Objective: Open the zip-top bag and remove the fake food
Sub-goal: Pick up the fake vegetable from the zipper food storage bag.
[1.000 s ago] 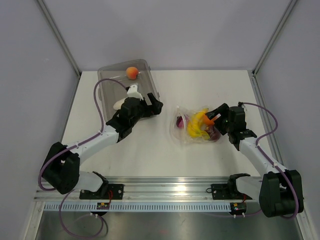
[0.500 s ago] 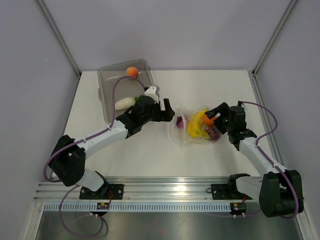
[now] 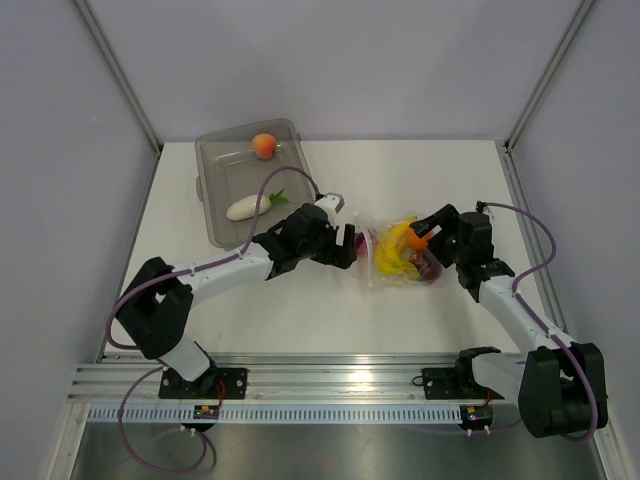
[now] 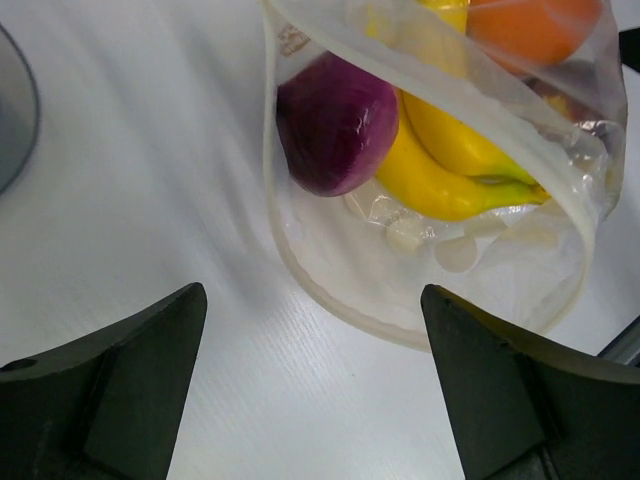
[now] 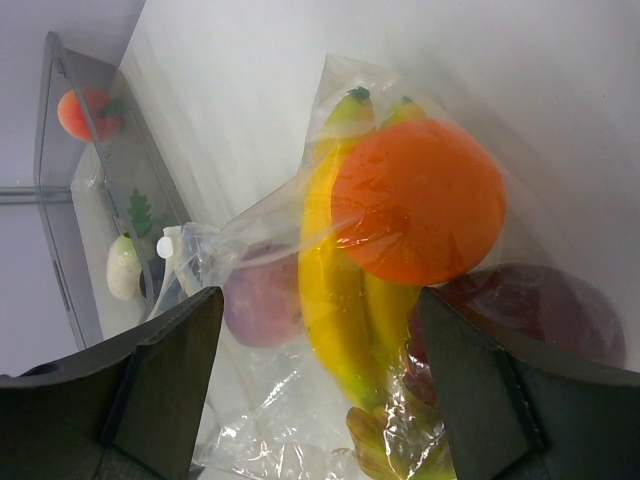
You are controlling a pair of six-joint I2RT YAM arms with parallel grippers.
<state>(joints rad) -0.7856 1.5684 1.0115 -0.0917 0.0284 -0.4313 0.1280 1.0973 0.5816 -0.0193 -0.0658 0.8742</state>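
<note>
A robotics lab test cell: plain grey walls (image 3: 330,60), bare aluminium frame posts (image 3: 115,70), a white tabletop (image 3: 300,310), and two arms (image 3: 215,275) bolted to a slotted rail (image 3: 340,377).

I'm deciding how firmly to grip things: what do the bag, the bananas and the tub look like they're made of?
The bag looks like thin, clear, glossy plastic film: it crinkles and the food shows through. The bananas are probably moulded plastic, smooth with a slight sheen and an even yellow. The tub seems to be rigid, translucent grey plastic, with straight walls and the table showing through.
</note>
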